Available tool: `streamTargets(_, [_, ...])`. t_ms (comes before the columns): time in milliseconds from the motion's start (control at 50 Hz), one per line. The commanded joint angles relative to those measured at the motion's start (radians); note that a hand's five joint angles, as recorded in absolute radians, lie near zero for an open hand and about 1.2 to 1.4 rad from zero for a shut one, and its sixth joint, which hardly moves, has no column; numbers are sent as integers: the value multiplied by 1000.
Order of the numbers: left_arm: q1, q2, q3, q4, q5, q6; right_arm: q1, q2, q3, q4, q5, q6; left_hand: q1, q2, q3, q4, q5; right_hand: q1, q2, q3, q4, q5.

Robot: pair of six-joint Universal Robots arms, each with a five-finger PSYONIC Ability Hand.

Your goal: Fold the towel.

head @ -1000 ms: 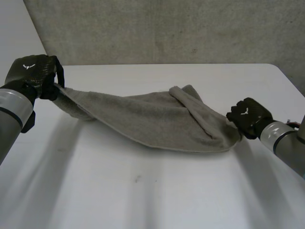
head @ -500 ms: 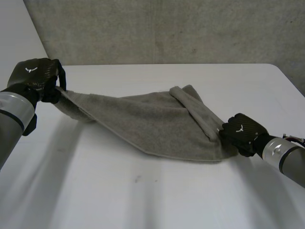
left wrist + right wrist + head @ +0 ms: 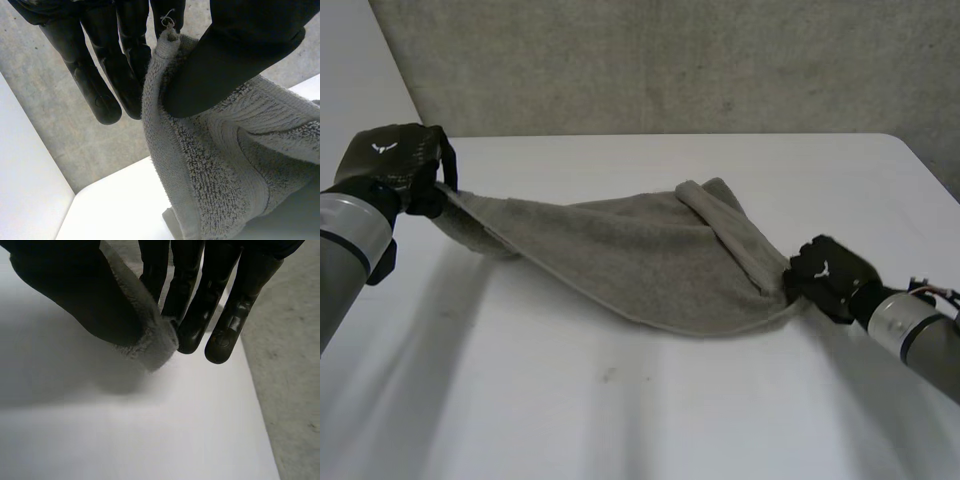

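Right, my left hand point(image 3: 395, 165) pinches one towel point(image 3: 640, 255) corner, my right hand point(image 3: 830, 275) the opposite end; I should lift both evenly, avoiding slack.

One towel point(image 3: 650, 255) is stretching over one white table point(image 3: 620, 400). Two hands are pinching it, one at each end: the left hand point(image 3: 395, 160) and the right hand point(image 3: 828, 275). Two arms are reaching in, the left arm point(image 3: 345, 238) and the right arm point(image 3: 920, 335). One grey wall point(image 3: 670, 60) is standing behind the table.
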Motion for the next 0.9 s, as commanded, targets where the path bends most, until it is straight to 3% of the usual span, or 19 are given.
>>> streamTargets(20, [-2,18,10,-9,1,7,-16,-202,-107,169,35,279,217,180,181,179,192,440,241,238,231,267])
streamTargets(100, [-1,68,35,-42,-1,9,-35,-343,-234,312,76,491,217,180,181,179,192,440,241,238,231,267])
streamTargets(200, [1,119,79,-133,-1,9,-84,-466,-407,550,141,576,217,180,181,179,192,440,241,238,231,267])
streamTargets(340, [-1,162,135,-337,7,50,-141,-478,-581,894,178,567,217,180,181,179,192,440,241,238,231,267])
streamTargets(380, [1,161,132,-416,34,136,-137,-443,-581,1006,175,526,217,180,181,179,192,440,241,238,231,267])
streamTargets(460, [1,142,107,-443,56,223,-132,-382,-548,1073,190,433,217,180,181,179,192,440,241,238,231,267])
streamTargets(560, [-1,46,67,-443,60,316,-106,-322,-500,1084,230,352,217,180,181,179,192,440,241,238,231,267])
streamTargets(600, [1,-63,78,-443,48,354,-57,-262,-505,1078,280,351,217,180,181,179,192,440,241,238,231,267])
streamTargets(720, [-13,-217,168,-441,50,377,27,-153,-566,1026,363,351,217,180,181,179,192,440,241,238,231,267])
streamTargets(820, [-39,-390,480,-440,36,351,119,-18,-740,852,474,368,217,180,181,179,192,440,241,238,231,267])
streamTargets(900, [-65,-451,718,-438,1,308,159,13,-887,725,523,415,217,180,181,179,192,440,241,238,231,267])
